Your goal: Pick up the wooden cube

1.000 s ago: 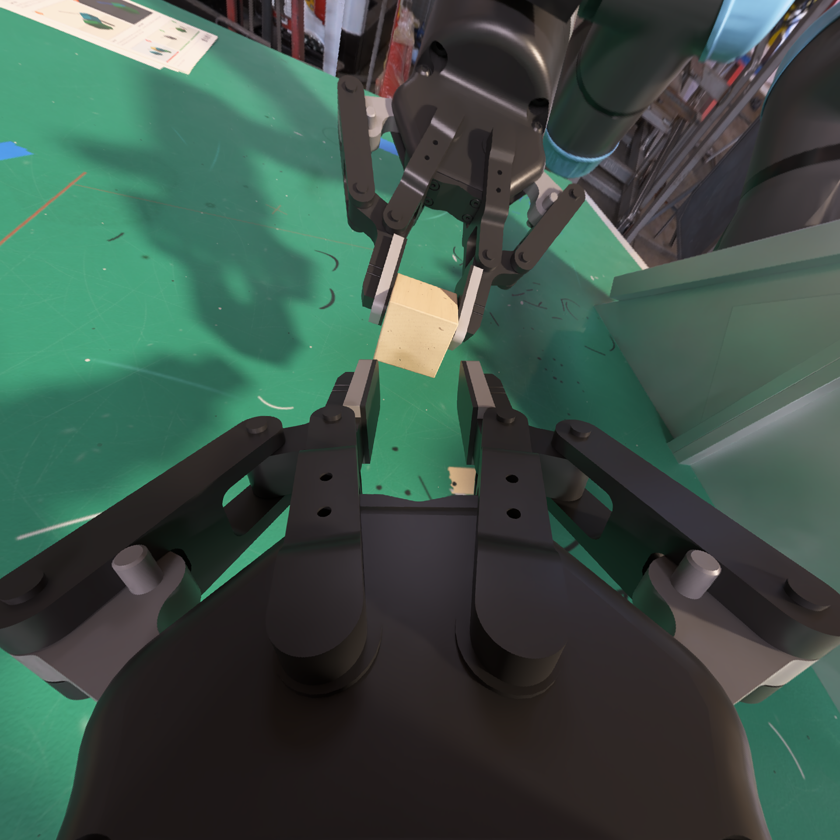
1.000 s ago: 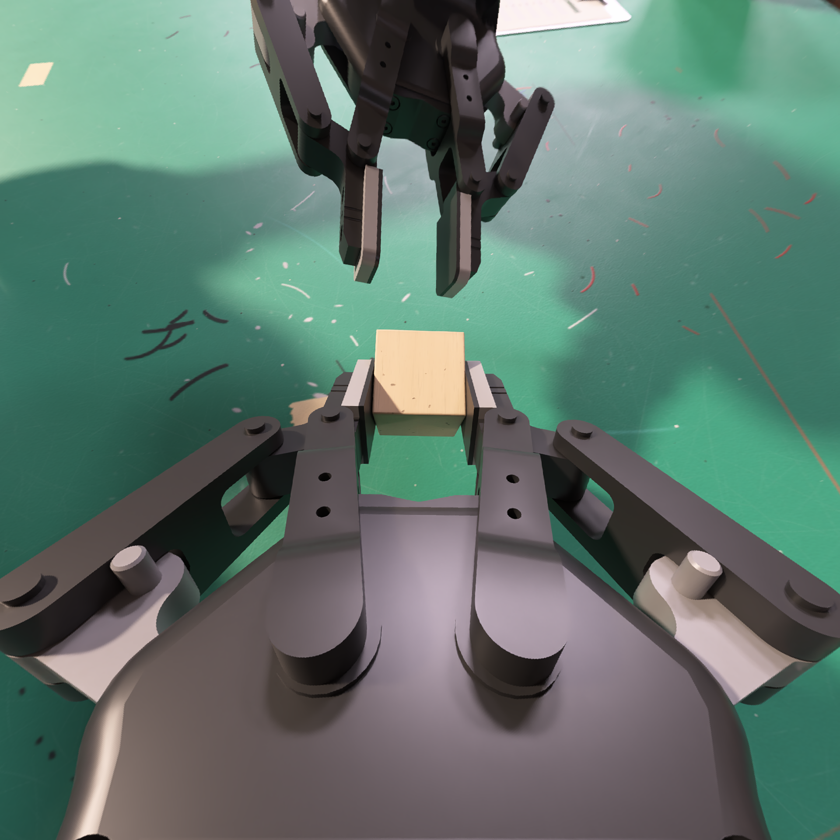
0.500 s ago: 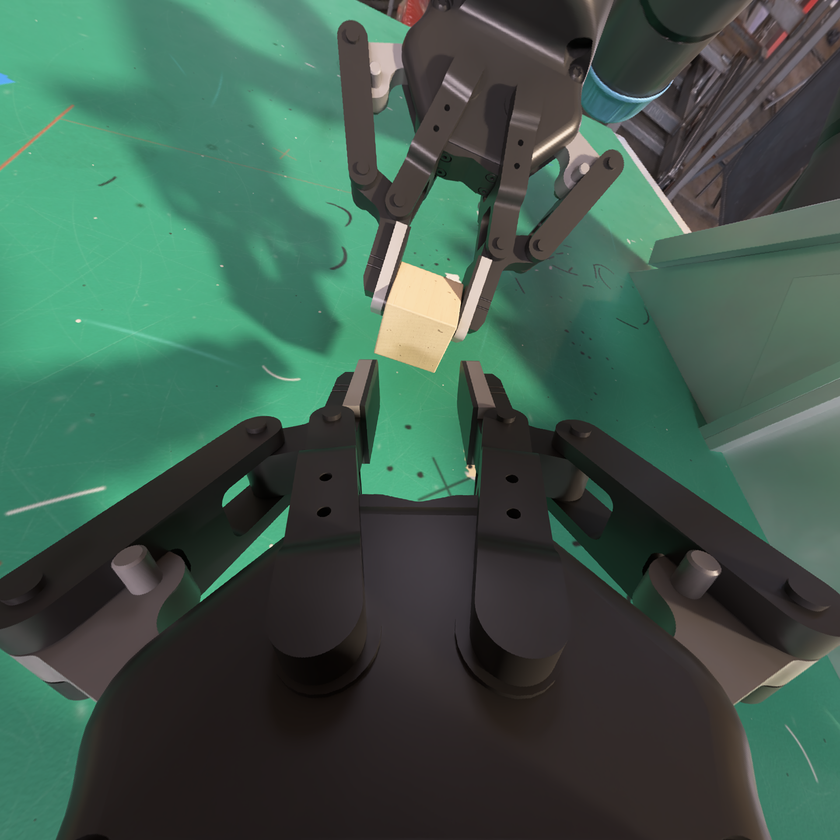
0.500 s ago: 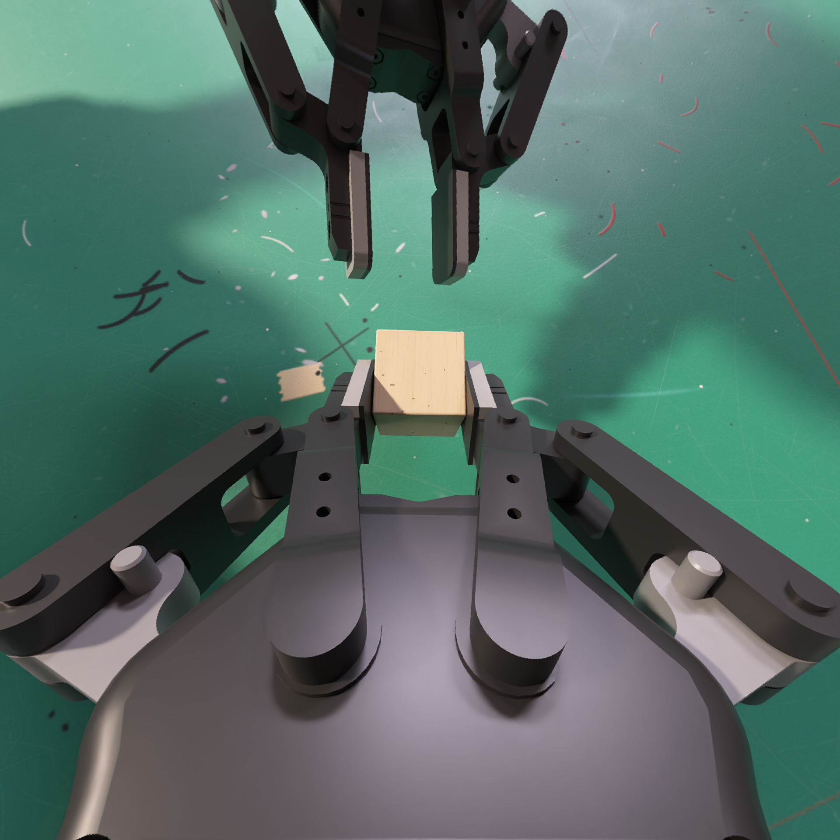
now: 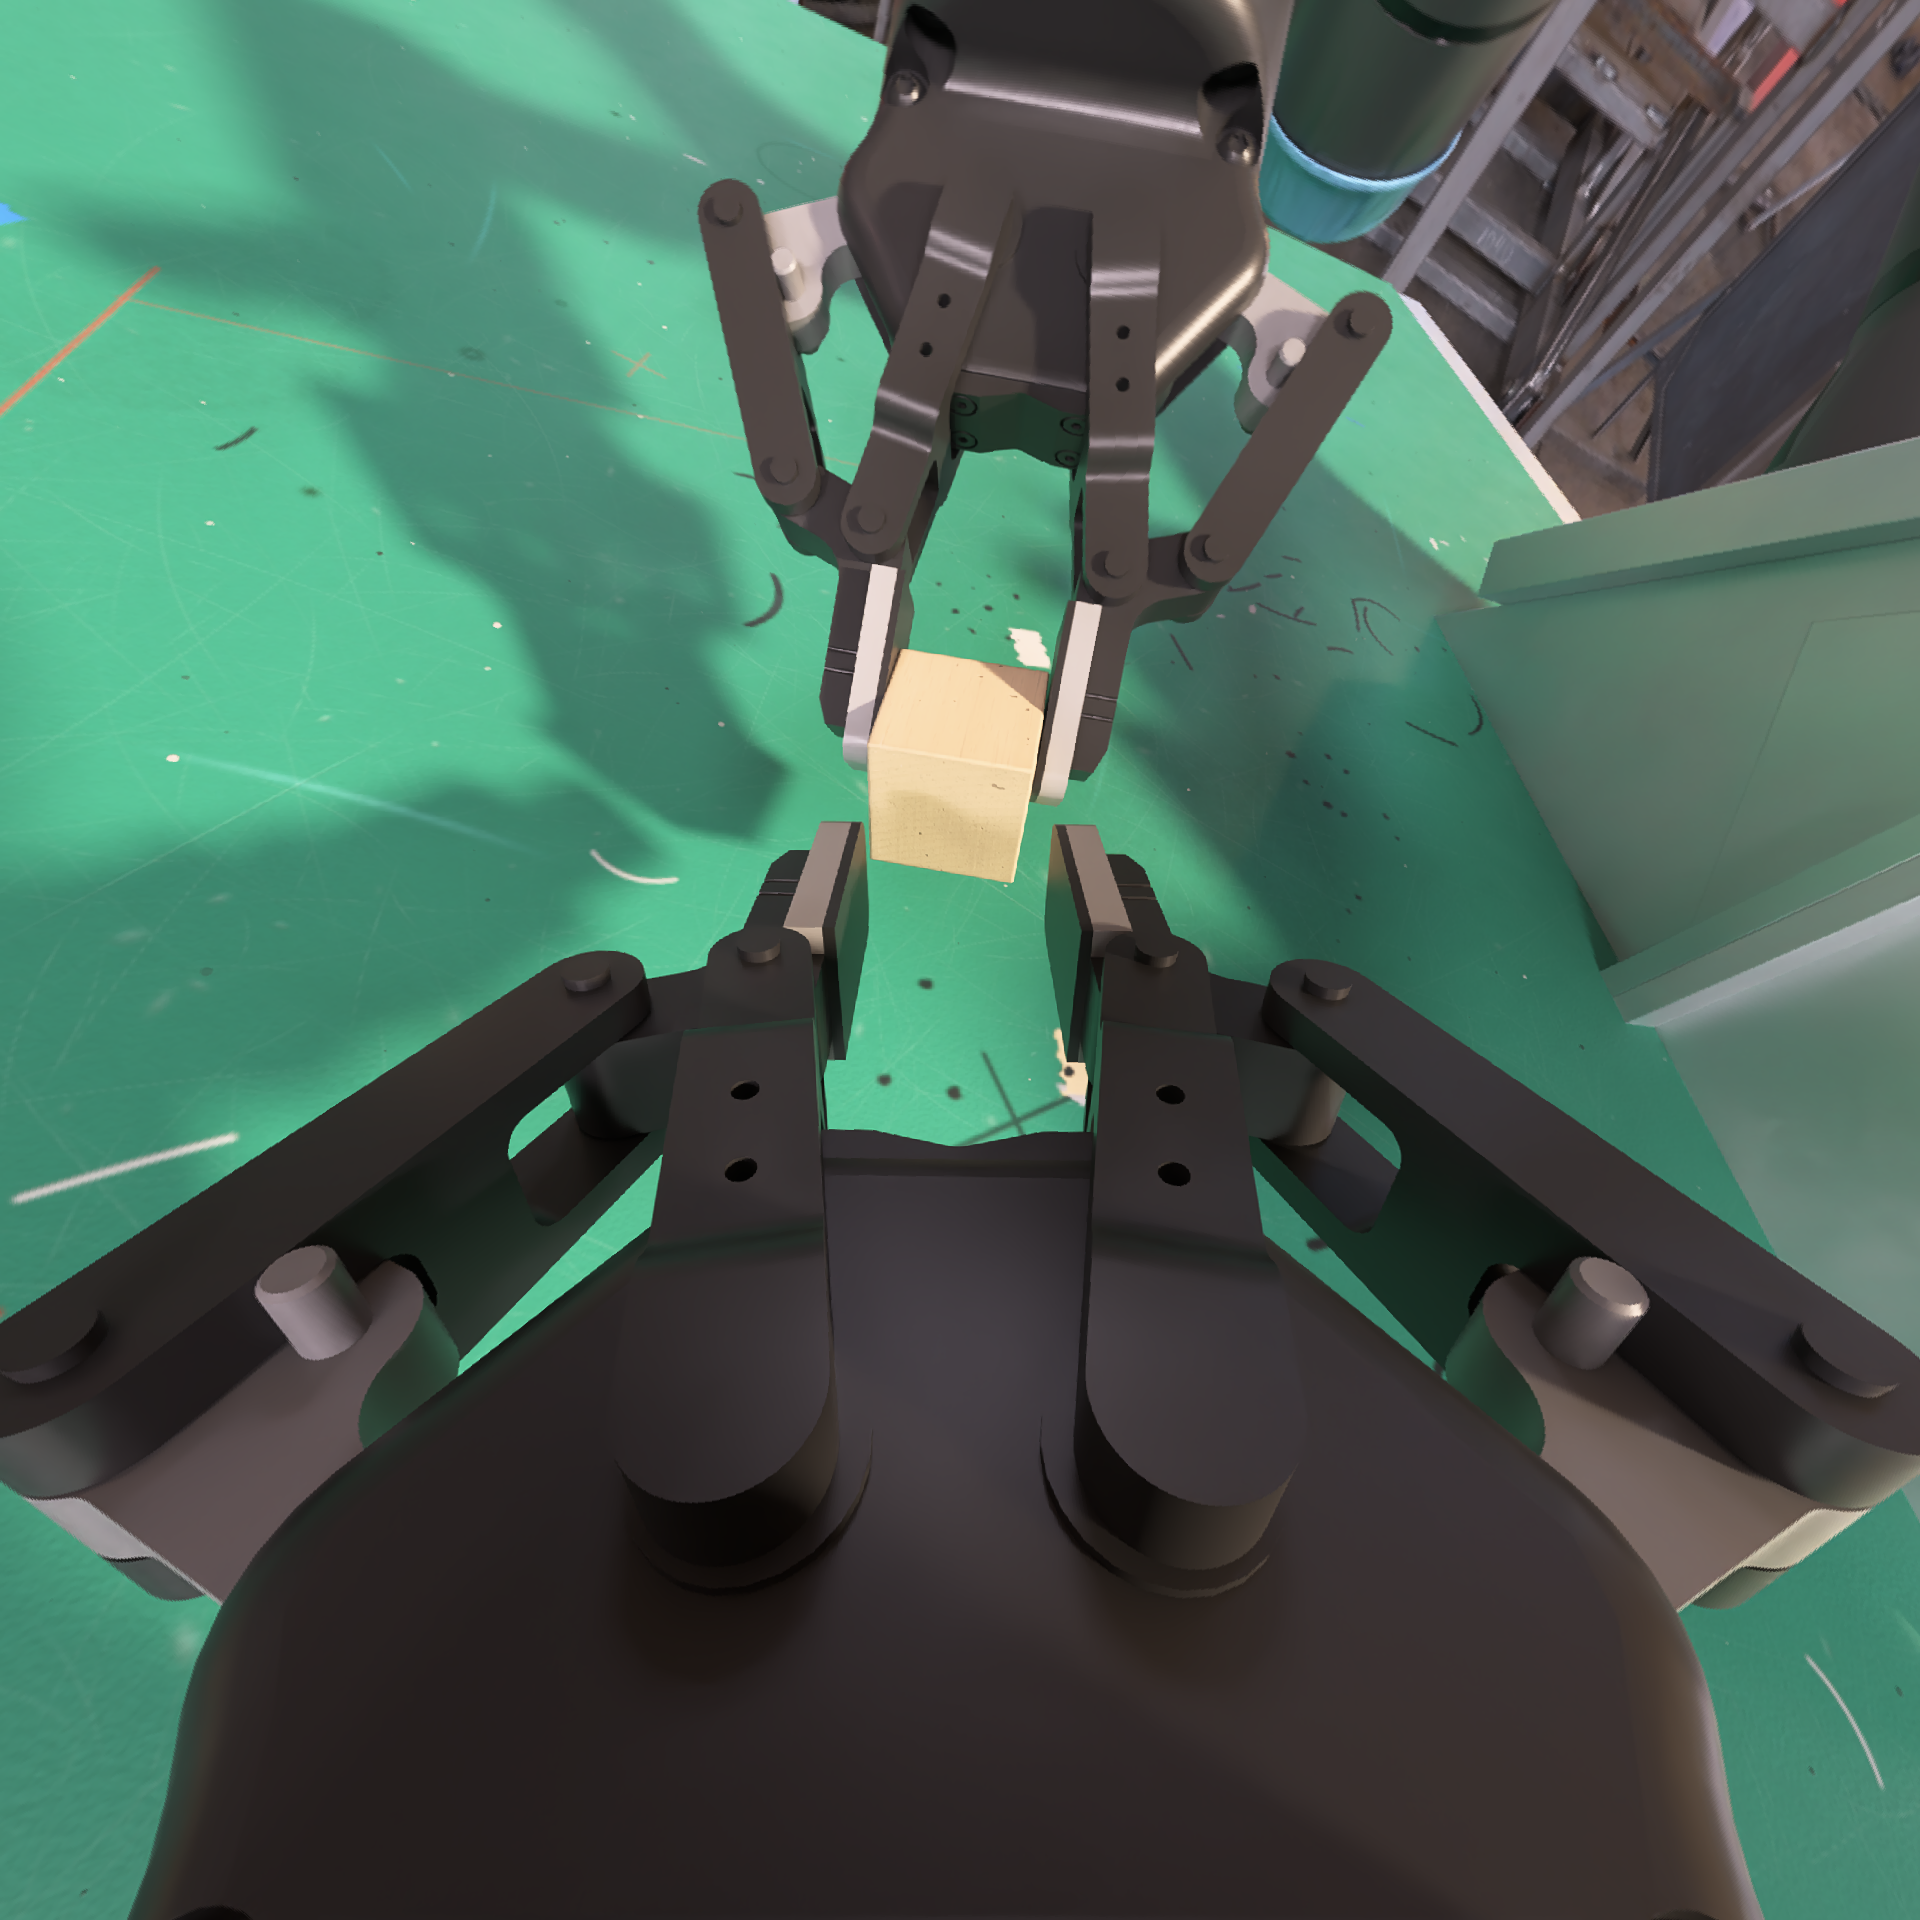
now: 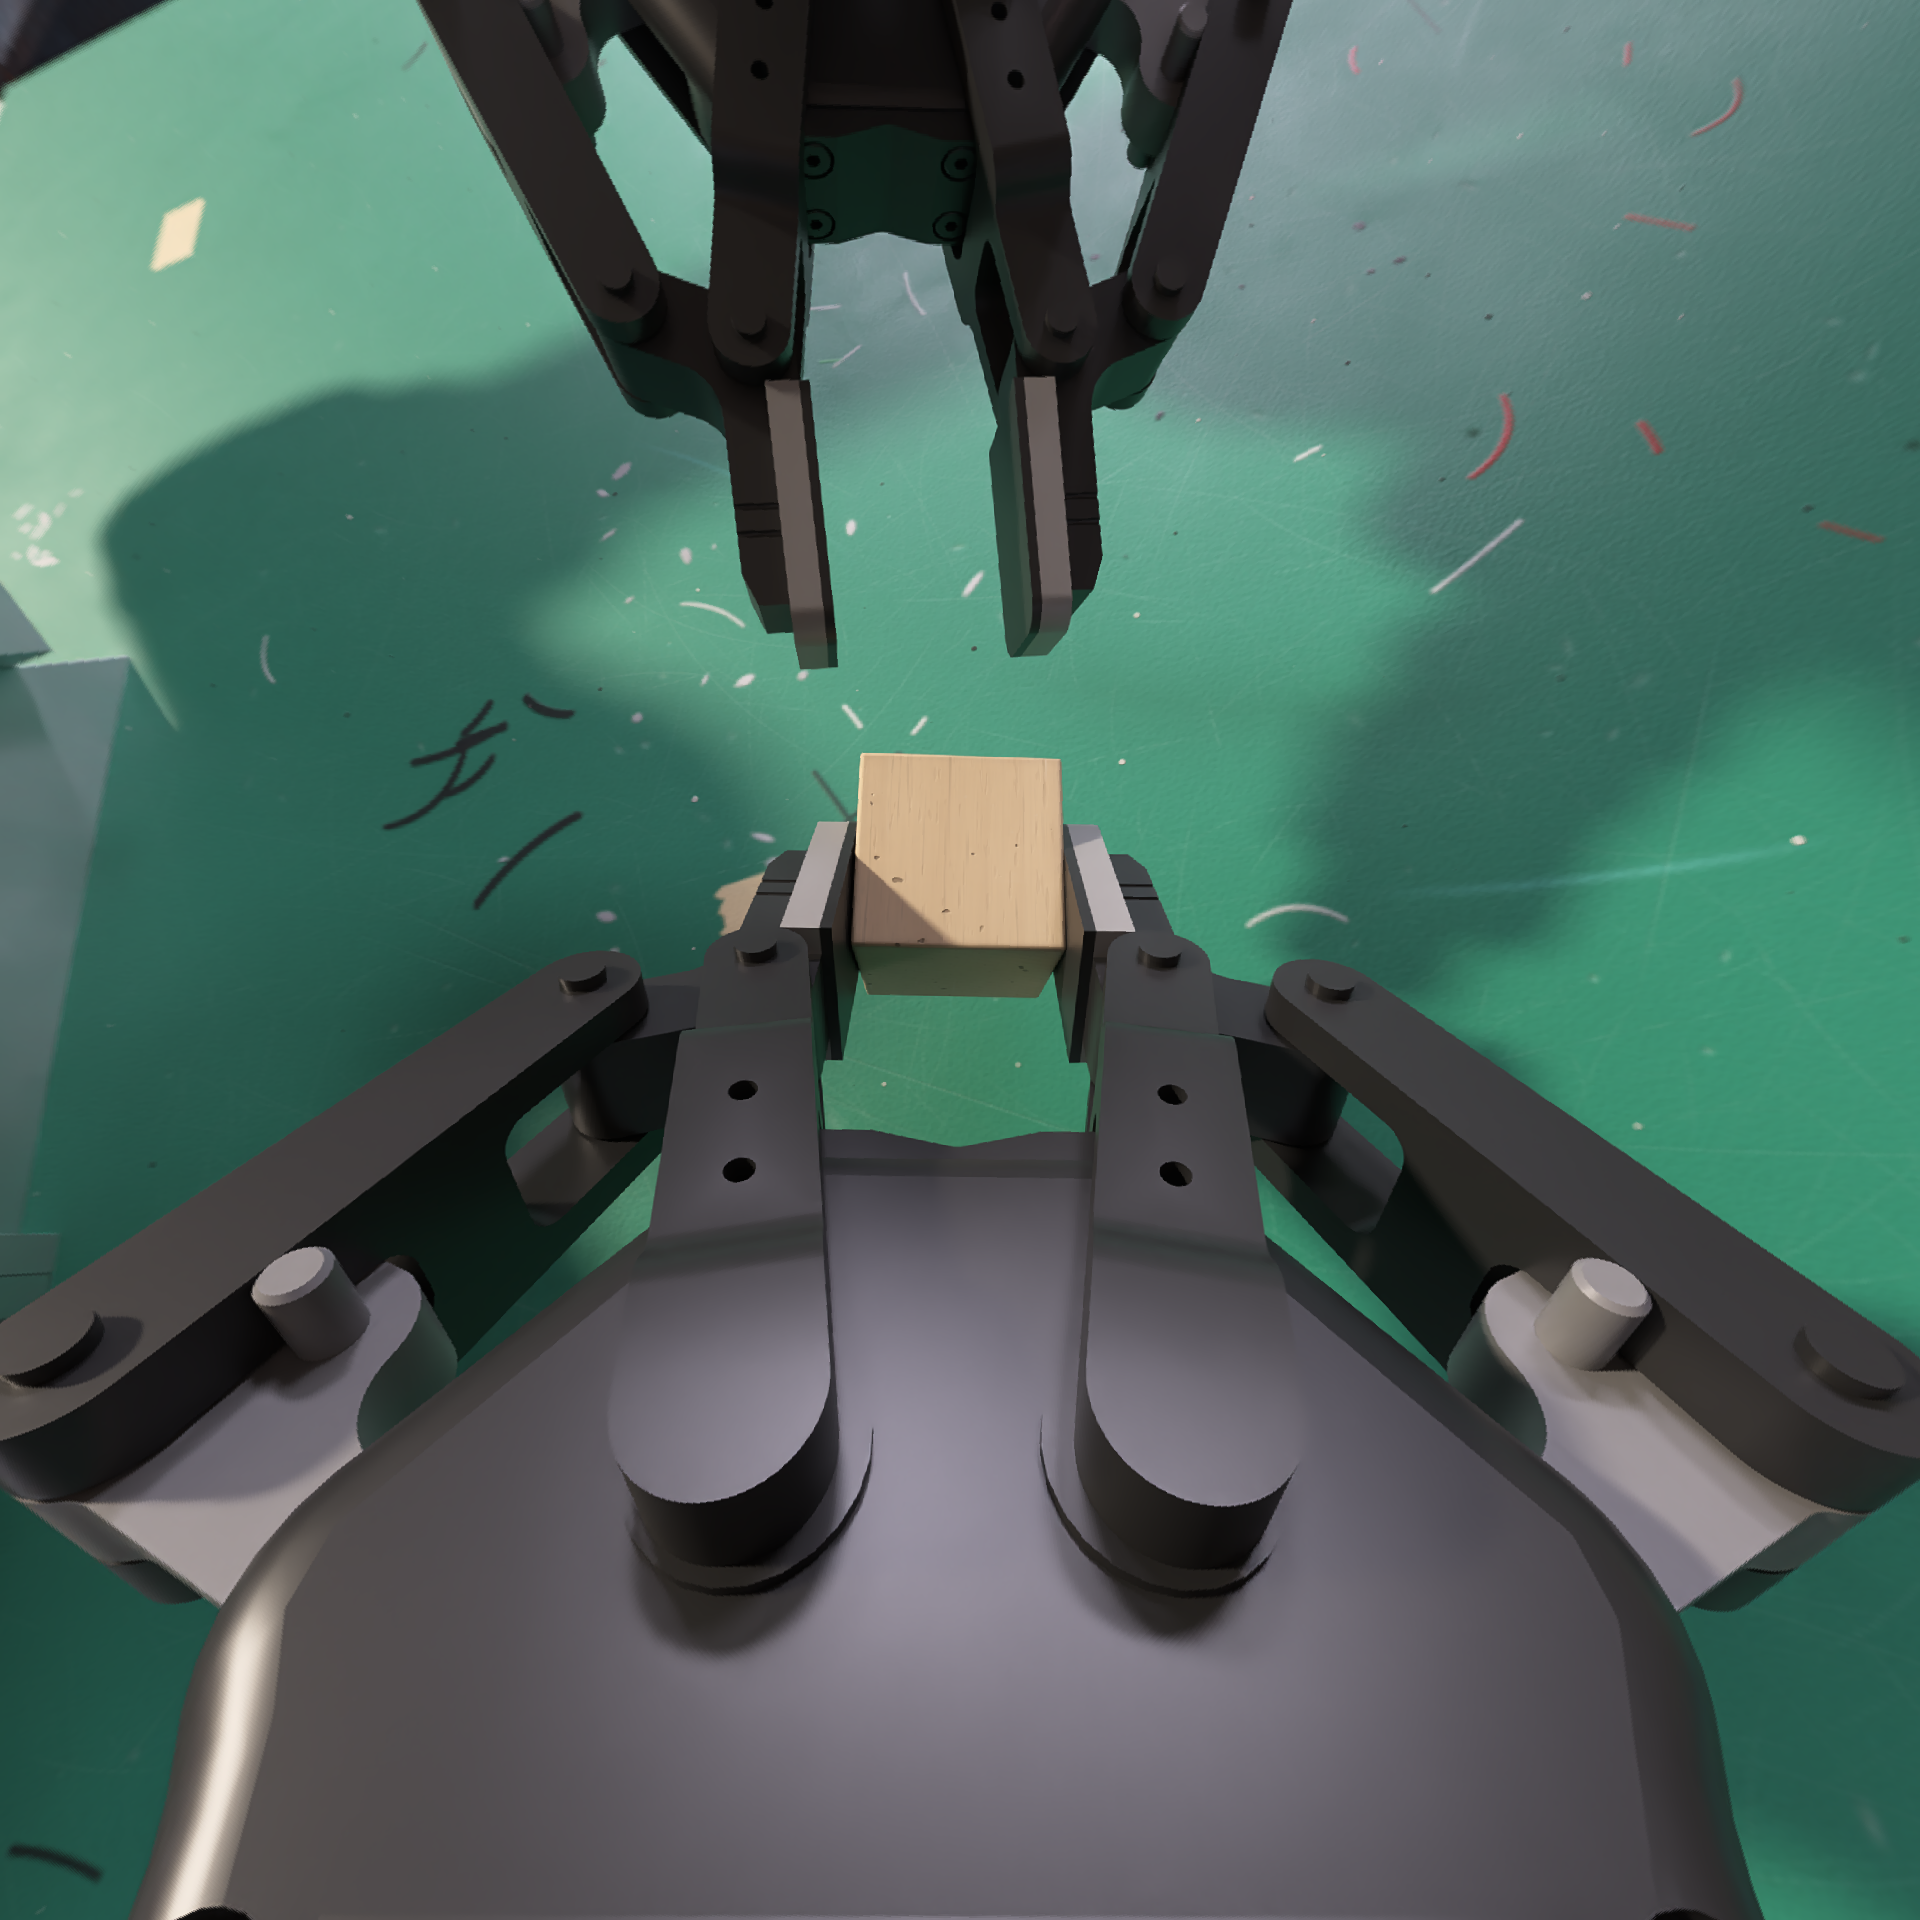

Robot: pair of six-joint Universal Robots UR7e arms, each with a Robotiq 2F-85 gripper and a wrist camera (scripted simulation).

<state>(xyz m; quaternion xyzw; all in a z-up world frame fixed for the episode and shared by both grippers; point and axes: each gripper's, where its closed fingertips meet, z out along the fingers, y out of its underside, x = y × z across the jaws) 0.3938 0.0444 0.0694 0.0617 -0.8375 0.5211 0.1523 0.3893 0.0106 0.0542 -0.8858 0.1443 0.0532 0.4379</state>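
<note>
The wooden cube (image 6: 956, 852) is pale, with light grain. My right gripper (image 6: 956, 878) is shut on it, one pad on each side, and holds it above the green table (image 6: 1455, 831). In the left wrist view the cube (image 5: 951, 769) sits between the right gripper's (image 5: 958, 767) light pads, straight ahead. My left gripper (image 5: 954, 896) is open and empty, its fingertips just short of the cube's near face, about a cube's width apart. In the right wrist view the left gripper (image 6: 928, 636) points at the cube from the far side, a small gap away.
A grey-green box (image 5: 1714, 727) stands at the right of the left wrist view. The table's edge (image 5: 1486, 395) runs past the right arm, with shelving beyond. A small tan scrap (image 6: 179, 234) lies on the table, among scuffs and marks.
The two grippers have drawn closer, tip to tip. The right gripper still holds the cube, and the left gripper's jaws stay open.
</note>
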